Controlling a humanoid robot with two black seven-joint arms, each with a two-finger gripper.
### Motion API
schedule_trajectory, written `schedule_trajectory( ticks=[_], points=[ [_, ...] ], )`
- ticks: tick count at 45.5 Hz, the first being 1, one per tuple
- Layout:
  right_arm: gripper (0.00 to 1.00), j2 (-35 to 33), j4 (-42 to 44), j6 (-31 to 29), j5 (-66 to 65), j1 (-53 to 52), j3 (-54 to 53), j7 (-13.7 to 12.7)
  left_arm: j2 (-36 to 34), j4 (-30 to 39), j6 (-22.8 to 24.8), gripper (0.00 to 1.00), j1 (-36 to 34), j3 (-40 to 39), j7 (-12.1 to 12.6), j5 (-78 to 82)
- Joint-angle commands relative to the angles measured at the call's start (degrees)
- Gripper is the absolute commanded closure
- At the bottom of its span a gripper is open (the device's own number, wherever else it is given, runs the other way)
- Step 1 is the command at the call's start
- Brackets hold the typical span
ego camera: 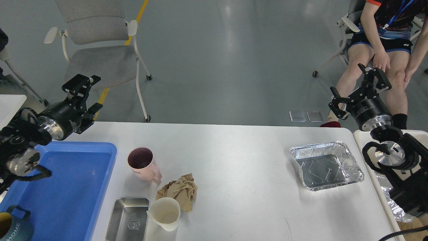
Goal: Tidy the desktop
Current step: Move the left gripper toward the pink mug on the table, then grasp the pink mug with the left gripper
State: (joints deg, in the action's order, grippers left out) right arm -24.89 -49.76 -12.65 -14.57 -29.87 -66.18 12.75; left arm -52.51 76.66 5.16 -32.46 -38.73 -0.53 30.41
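Observation:
The white desktop (234, 167) holds a pink mug (143, 164), a crumpled brown paper (179, 191), a white cup (164, 213), a small steel tray (128, 219) and a foil tray (326, 170). My left gripper (85, 93) is open and empty, raised beyond the table's far left corner. My right gripper (359, 85) is open and empty, raised beyond the far right corner, well above the foil tray.
A blue tray (67, 187) lies at the left with a dark mug (13, 227) in its near corner. A beige bin (367, 140) with crumpled foil stands at the right. A grey chair (97, 50) and a seated person (384, 50) are beyond the table.

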Motion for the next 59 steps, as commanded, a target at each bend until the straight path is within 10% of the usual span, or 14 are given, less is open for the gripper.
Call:
schedule_trajectory(
  ticks=[1,10,25,59],
  points=[
    [0.0,0.0,0.0,0.0,0.0,0.3,0.0,0.1,-13.0,8.6,2.8,0.03,-5.0,10.1,4.1,0.3],
    [0.0,1.8,0.0,0.0,-0.1,0.4,0.0,0.1,-24.6,16.3,3.9,0.04,-12.3,25.2,6.4,1.8],
    [0.0,1.5,-0.1,0.0,-0.1,1.4,-0.1,0.3,-31.8,16.3,10.2,0.04,-12.2,27.7,6.3,10.6],
    [0.0,1.2,-0.3,0.0,-0.1,3.5,-0.2,0.4,2.8,-6.1,5.4,0.09,-11.8,30.6,6.5,19.4]
  ],
)
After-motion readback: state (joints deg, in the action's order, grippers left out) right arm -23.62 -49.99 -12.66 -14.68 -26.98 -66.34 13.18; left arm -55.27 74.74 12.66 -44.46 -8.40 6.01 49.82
